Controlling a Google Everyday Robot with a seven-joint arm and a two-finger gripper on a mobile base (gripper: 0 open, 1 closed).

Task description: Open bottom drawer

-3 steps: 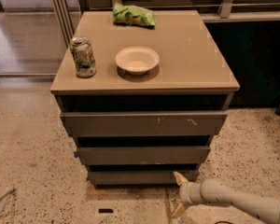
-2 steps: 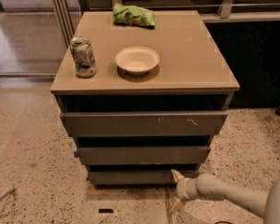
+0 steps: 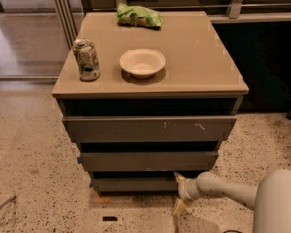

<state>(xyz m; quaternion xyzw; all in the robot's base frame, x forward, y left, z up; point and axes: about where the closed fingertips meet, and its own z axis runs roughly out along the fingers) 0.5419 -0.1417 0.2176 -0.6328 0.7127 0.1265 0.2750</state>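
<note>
Gripper [image 3: 178, 192] sits low at right end of bottom drawer [image 3: 133, 184], lowest front of cabinet [image 3: 199, 62]. Jaws spread apart, one finger above drawer's top edge, other below. Likely best: seat grip on lip, pull straight, level.

Can [image 3: 86, 58]: printed pattern, no words legible.
Bag [image 3: 139, 15]: print unreadable.
Gripper [image 3: 178, 192]: no marking legible; at right end of bottom drawer [image 3: 131, 184], jaws apart.
</note>
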